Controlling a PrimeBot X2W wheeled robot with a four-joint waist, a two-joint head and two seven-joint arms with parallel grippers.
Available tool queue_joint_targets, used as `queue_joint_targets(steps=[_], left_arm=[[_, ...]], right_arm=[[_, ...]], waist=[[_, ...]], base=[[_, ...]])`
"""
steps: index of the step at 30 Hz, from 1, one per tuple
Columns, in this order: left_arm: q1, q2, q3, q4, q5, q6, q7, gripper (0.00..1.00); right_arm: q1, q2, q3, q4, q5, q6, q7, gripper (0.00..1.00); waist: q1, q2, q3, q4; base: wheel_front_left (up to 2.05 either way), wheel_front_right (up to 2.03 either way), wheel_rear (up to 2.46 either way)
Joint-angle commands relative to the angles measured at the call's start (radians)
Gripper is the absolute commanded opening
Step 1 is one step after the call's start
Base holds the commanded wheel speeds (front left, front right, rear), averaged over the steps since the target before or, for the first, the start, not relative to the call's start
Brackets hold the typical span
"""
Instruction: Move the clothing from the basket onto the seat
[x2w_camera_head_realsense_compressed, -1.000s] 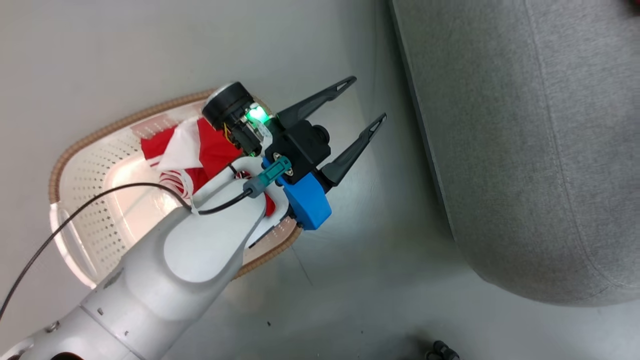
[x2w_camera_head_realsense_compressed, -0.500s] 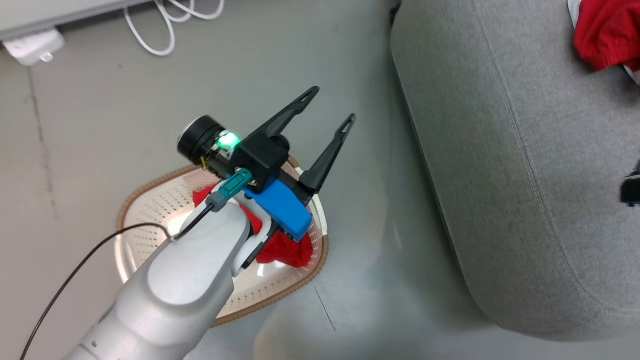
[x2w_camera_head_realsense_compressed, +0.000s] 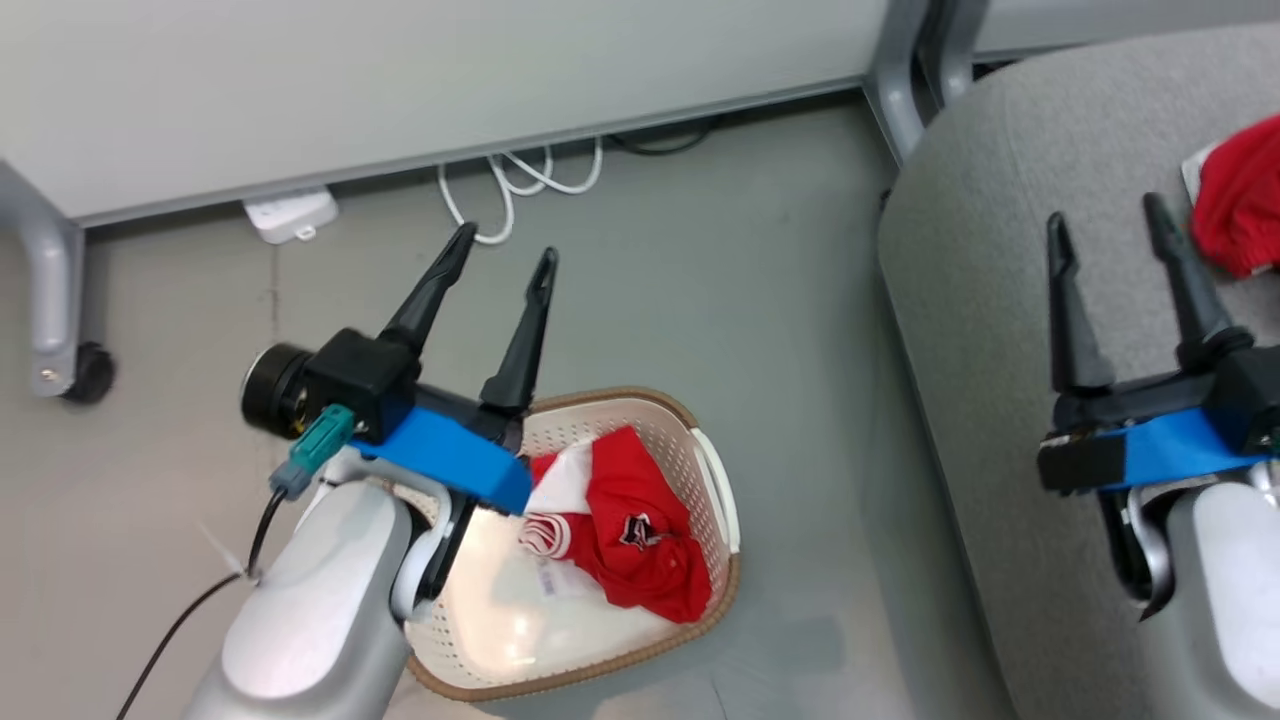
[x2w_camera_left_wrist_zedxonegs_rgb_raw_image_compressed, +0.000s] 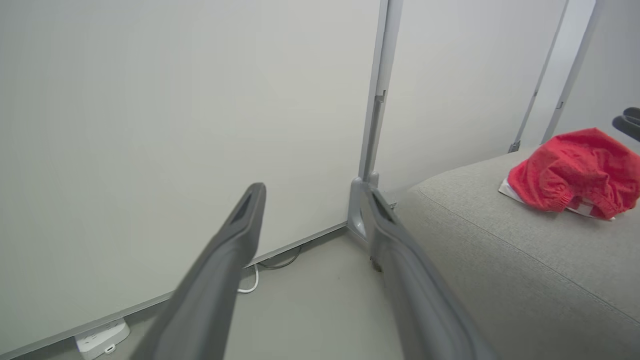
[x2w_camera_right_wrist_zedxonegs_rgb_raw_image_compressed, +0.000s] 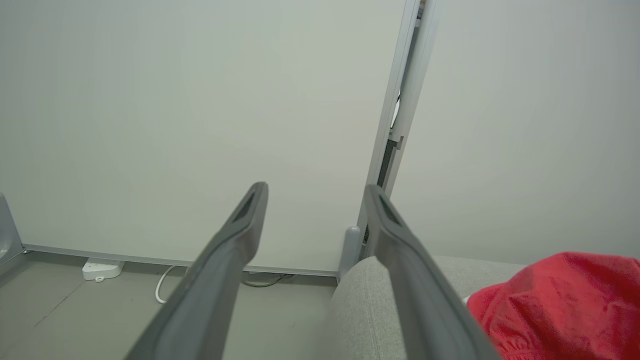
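Our right gripper (x2w_camera_right_wrist_zedxonegs_rgb_raw_image_compressed: 315, 189) holds its two fingers spread wide apart. Near us on the right we see the grey seat (x2w_camera_right_wrist_zedxonegs_rgb_raw_image_compressed: 360, 305), with red clothing (x2w_camera_right_wrist_zedxonegs_rgb_raw_image_compressed: 565, 300) heaped on it. Far left, a white power strip (x2w_camera_right_wrist_zedxonegs_rgb_raw_image_compressed: 102, 268) and a cable (x2w_camera_right_wrist_zedxonegs_rgb_raw_image_compressed: 162, 289) lie on the floor (x2w_camera_right_wrist_zedxonegs_rgb_raw_image_compressed: 60, 320) against the pale wall (x2w_camera_right_wrist_zedxonegs_rgb_raw_image_compressed: 200, 100).

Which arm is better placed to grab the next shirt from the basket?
Left: the left gripper, open, is by the basket with the red shirts; the right gripper, also open, is over the seat.

Black long-fingered left hand (x2w_camera_head_realsense_compressed: 506, 243), blue bracket (x2w_camera_head_realsense_compressed: 450, 465), silver-white forearm (x2w_camera_head_realsense_compressed: 310, 620), black cable (x2w_camera_head_realsense_compressed: 258, 535).
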Motion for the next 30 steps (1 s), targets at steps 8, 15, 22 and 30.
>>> queue_joint_targets(steps=[8,15,22,30], left_arm=[[0.158,-0.020,0.148,-0.041,0.056,-0.008,-0.003,1.00],[0.277,-0.049,0.253,-0.075,0.097,-0.020,-0.003,1.00],[0.394,-0.073,0.343,-0.099,0.141,-0.056,-0.003,1.00],[0.503,-0.097,0.398,-0.112,0.181,-0.085,-0.003,1.00]], right_arm=[[0.096,0.056,0.043,-0.017,0.018,0.000,-0.001,1.00],[0.194,0.088,0.039,-0.029,0.026,0.000,-0.001,1.00],[0.303,0.118,0.022,-0.026,0.030,0.000,-0.001,1.00],[0.394,0.140,-0.014,-0.032,0.034,0.000,-0.001,1.00]], waist=[[0.0003,0.0000,-0.113,0.086],[0.0003,0.0000,-0.172,0.110],[0.0003,0.0000,-0.231,0.116],[0.0003,0.0000,-0.267,0.116]], base=[[0.00,0.00,0.00],[0.00,0.00,0.00],[0.00,0.00,0.00],[0.00,0.00,0.00]])
